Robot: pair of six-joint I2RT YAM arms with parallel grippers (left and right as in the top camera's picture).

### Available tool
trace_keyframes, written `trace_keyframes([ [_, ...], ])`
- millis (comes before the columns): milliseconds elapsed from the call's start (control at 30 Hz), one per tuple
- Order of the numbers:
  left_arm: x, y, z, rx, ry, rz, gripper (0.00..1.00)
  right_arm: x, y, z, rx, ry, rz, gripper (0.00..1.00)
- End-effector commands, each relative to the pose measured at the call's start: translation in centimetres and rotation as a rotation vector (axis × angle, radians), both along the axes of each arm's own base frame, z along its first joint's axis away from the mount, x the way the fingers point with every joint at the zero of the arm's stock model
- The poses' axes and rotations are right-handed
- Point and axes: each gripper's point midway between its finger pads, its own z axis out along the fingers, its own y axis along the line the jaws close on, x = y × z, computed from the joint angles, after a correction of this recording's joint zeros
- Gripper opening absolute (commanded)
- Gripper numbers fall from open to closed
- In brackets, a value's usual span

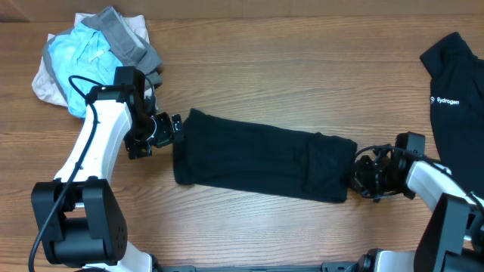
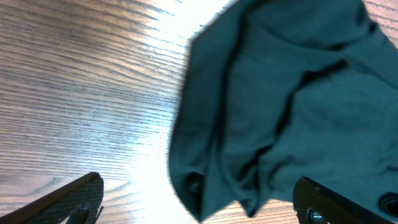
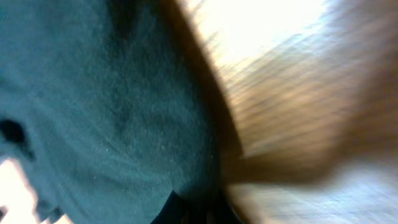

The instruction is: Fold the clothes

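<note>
Left fingers (image 2: 68, 199) spread around the clothes (image 1: 257, 155) (long black band); right fingers (image 1: 364, 181) closed on its right end.

**Black garment, folded into a long band**

My clothes (image 1: 261, 155) are one plain black garment of soft fabric, folded into a long, narrow band. It lies flat across the middle of the table (image 1: 287, 60), running left to right and sloping slightly down toward my right. Near its right end a fold line crosses it. From my left wrist I see its left end rumpled into soft ridges.
</note>
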Motion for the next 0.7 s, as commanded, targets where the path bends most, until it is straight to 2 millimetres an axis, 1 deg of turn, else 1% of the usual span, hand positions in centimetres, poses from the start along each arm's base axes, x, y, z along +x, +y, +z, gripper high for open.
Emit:
trace_keyframes([
  [0,-0.1,-0.1,-0.2,0.003,0.008,0.001,1.00,1.0,-4.3,0.8,-0.220,0.055,-0.041,0.04],
  [133,-0.1,-0.1,-0.2,0.003,0.007,0.001,1.00,1.3,-6.3,3.4,-0.319,0.096,-0.052,0.04],
  [233,-0.1,-0.1,-0.2,0.002,0.007,0.001,1.00,1.1,-7.7,5.4,-0.434,0.122,-0.070,0.04],
  [267,-0.1,-0.1,-0.2,0.002,0.007,0.001,1.00,1.1,-7.8,5.9,-0.460,0.124,-0.080,0.04],
  [367,-0.1,-0.1,-0.2,0.002,0.007,0.001,1.00,1.3,-6.6,6.7,-0.480,0.094,-0.055,0.04],
  [567,-0.1,-0.1,-0.2,0.002,0.007,0.001,1.00,1.0,-5.2,6.9,-0.649,0.124,-0.034,0.04],
  [667,-0.1,-0.1,-0.2,0.003,0.007,0.001,1.00,1.1,-4.0,7.2,-0.720,0.107,-0.029,0.04],
])
